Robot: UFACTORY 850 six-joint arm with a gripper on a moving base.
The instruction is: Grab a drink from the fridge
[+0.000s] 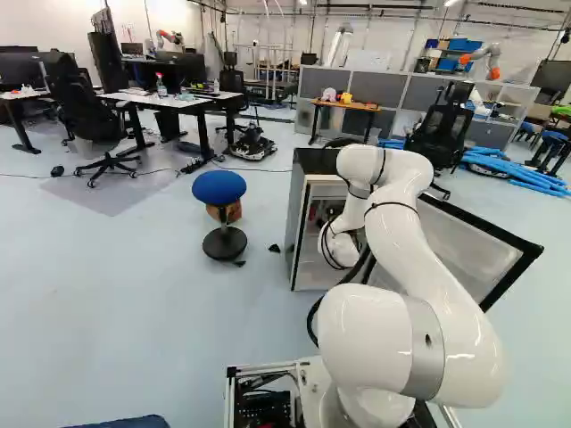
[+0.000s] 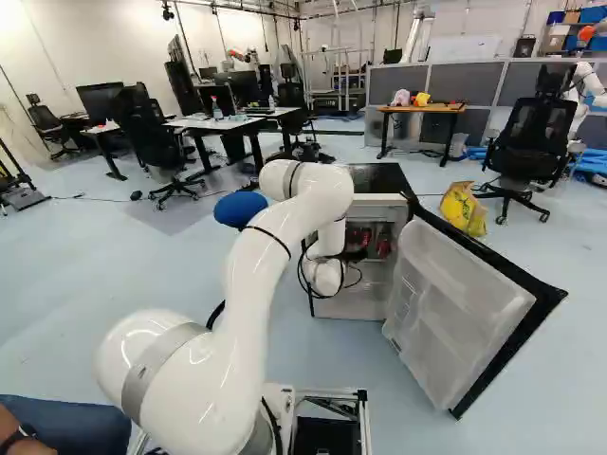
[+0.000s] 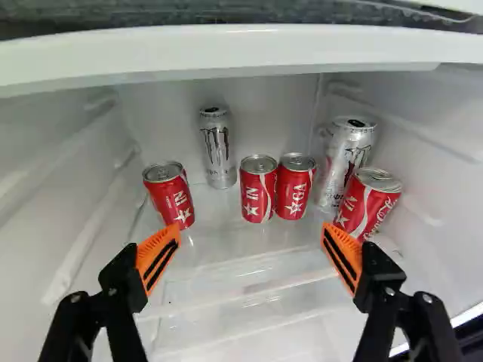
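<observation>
Six drink cans [image 3: 258, 194] ahead of the widely spread end effector [image 3: 250, 228]

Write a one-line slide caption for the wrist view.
The open tool reaches into the fridge, facing four red cans and two tall silver ones.

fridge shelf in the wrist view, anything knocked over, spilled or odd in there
Nothing clearly stands out. The red cans and silver cans stand on the shelf, with no spill or dent showing. The outermost red ones look slanted, but that is probably just the camera's angle.
</observation>
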